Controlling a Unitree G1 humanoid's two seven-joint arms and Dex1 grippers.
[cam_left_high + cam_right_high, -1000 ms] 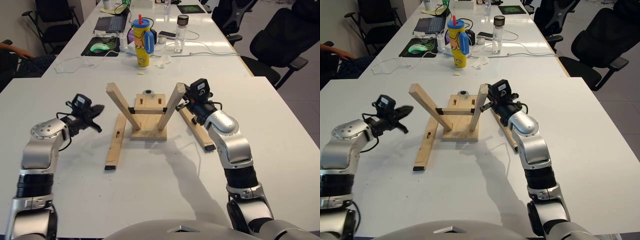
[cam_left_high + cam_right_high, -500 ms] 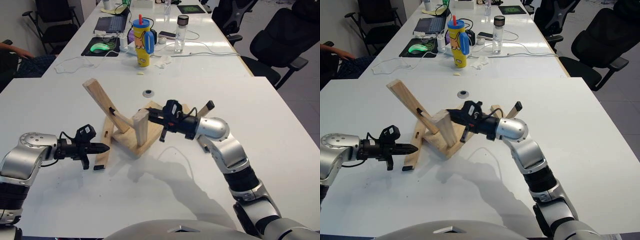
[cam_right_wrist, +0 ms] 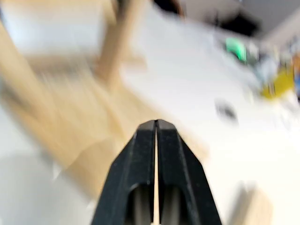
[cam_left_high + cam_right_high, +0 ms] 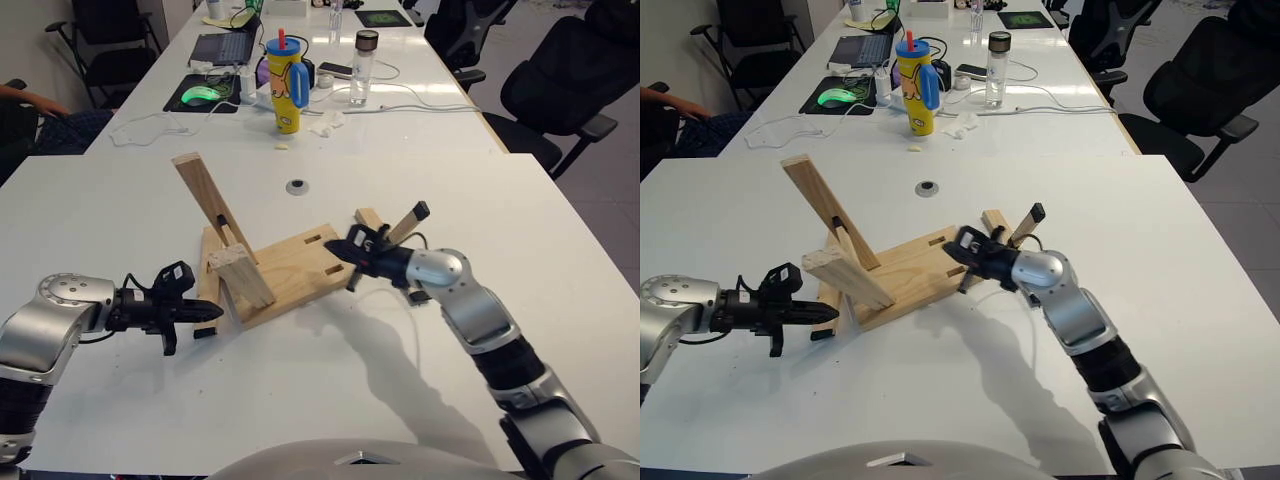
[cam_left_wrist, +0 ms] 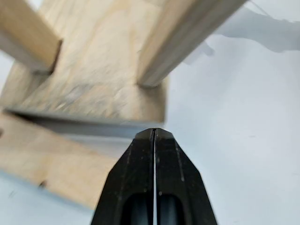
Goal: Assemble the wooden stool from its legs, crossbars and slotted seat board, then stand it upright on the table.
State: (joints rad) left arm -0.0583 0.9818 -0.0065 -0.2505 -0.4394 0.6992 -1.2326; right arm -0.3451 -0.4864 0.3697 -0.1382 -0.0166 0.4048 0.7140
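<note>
Two legs (image 4: pixel 206 196) jut from the slotted seat board (image 4: pixel 292 268), lying tilted (legs upward) between the pincers: left gripper (image 4: pixel 207 313), fingers pressed together, just beside one corner; right gripper (image 4: pixel 351 249), likewise closed, at the opposite edge.

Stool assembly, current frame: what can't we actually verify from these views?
- Eye views: whether the right gripper touches the seat board; the gripper's own body covers the contact.
- Eye views: the loose plank lies mostly beside the seat board.
- Left wrist view: the legs are cut off by the top edge.
- Right wrist view: blurred; no wood detail is readable.
</note>
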